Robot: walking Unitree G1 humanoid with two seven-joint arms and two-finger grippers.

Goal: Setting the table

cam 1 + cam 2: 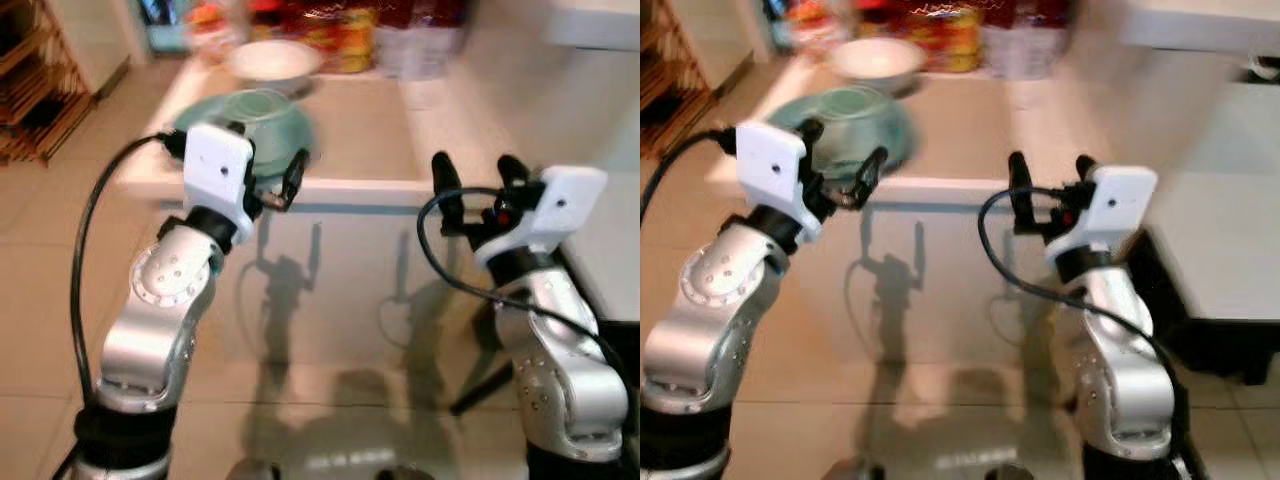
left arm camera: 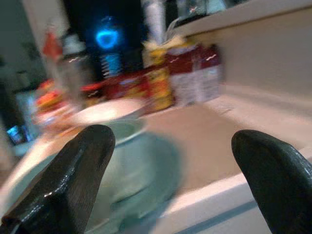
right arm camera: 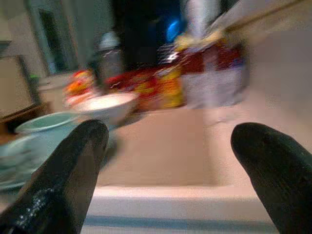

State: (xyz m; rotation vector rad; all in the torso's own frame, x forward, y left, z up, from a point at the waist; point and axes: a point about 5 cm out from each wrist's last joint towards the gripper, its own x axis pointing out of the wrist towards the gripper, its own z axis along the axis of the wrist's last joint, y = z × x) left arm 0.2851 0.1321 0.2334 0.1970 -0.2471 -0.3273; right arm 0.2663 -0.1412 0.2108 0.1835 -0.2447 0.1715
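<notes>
Both grippers, left (image 1: 268,180) and right (image 1: 478,175), spread wide and empty before table edge (image 1: 350,186); green bowl (image 1: 262,118) on plate (image 1: 300,130) near corner, easily knocked off.

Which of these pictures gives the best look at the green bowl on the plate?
The left eye view: from above it shows the green bowl sitting on its green plate, just beyond the left claw. The right eye view shows the same, blurrier. Both wrist views catch it low, from the side, smeared and partly behind a black finger.
</notes>
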